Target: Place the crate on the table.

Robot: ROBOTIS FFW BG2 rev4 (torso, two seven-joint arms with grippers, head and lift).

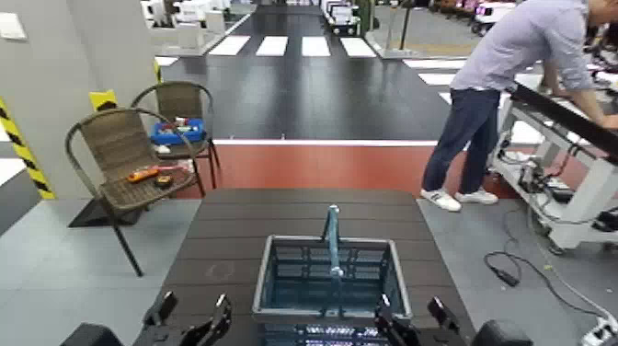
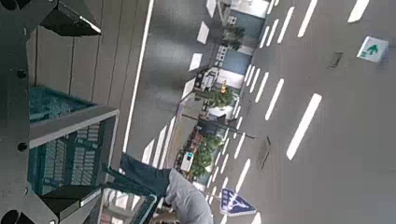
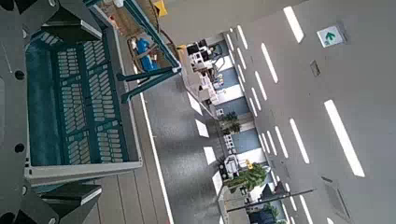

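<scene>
- Crate [image 1: 331,276] sits upright on the dark slatted tabletop [image 1: 230,230], near edge.
- We see left claw [image 1: 195,322] and right claw [image 1: 409,322] spread open, empty, flanking it.
- We judge placement done; only withdrawal left.

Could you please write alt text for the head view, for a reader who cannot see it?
A teal crate with an upright handle sits on the dark slatted table, flanked by the open left pincer and open right pincer, neither holding it. Behind, a person leans over a workbench.
</scene>
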